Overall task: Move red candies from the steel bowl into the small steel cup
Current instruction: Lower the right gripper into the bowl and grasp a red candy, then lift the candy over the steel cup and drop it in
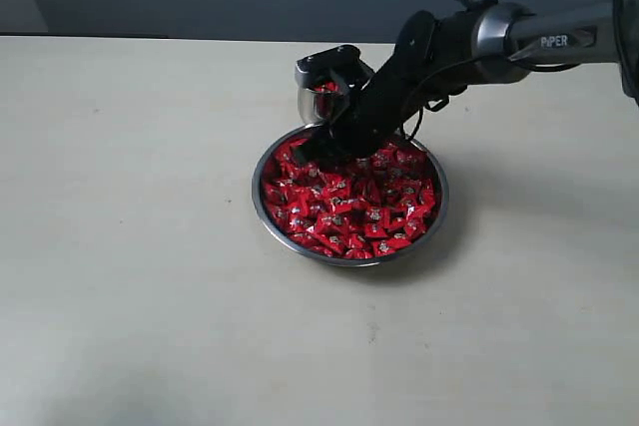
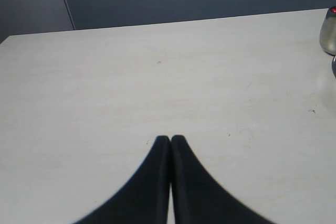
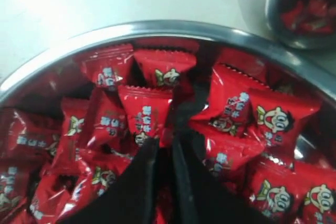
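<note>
1. Work surface: a pale, matte bench [image 1: 130, 246] carries all items. Its far edge meets a dark grey wall.

2. Wide, shallow, round bowl of shiny steel [image 1: 349, 262]: it stands near the middle of the bench. It is filled across its width with small, shiny red wrapped candies [image 1: 359, 207], pillow-shaped with crimped ends and a small printed figure on each.

3. Small, shiny steel cup with rounded, mirror-like sides [image 1: 318, 97]: it stands upright on the side of the bowl toward the far edge of the bench, just beside the rim. Red wrappers show inside it.

4. Right pincer [image 1: 318, 150]: the arm reaches in from the right edge of the bench and slopes down into the bowl. The black tips are set among the candies on the side of the bowl nearest the cup. In the right wrist view, the right pincer [image 3: 168, 140] has its fingers drawn close, with only a narrow gap between them. One red candy [image 3: 144, 111] lies right at the tips. Whether it is clamped cannot be determined.

5. Left pincer [image 2: 170, 139]: its two black fingers are pressed together and hold nothing. It hangs over bare bench, well apart from the bowl. The cup [image 2: 329, 32] shows at the margin of the left wrist view.
</note>
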You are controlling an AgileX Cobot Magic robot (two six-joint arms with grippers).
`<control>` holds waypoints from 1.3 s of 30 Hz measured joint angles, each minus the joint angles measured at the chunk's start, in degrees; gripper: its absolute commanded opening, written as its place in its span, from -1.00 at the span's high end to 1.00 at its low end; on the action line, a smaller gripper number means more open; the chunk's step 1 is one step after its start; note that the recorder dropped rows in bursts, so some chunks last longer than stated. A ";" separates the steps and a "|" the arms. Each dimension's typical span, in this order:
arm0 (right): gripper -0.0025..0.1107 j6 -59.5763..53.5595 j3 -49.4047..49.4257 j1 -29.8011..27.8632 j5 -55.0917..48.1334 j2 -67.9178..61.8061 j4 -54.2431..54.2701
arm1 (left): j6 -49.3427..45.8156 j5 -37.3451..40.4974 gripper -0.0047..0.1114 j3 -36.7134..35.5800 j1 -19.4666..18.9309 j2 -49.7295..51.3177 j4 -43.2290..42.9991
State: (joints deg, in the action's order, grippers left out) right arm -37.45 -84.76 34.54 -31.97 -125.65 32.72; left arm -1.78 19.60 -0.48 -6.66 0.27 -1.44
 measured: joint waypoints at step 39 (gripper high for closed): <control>0.97 4.54 -13.08 -3.12 13.91 -2.78 5.23 | 0.00 0.00 0.91 0.00 0.00 0.00 0.00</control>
State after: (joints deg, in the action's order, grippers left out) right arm -32.91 -97.84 31.42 -18.06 -128.43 37.94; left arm -1.78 19.60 -0.48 -6.66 0.27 -1.44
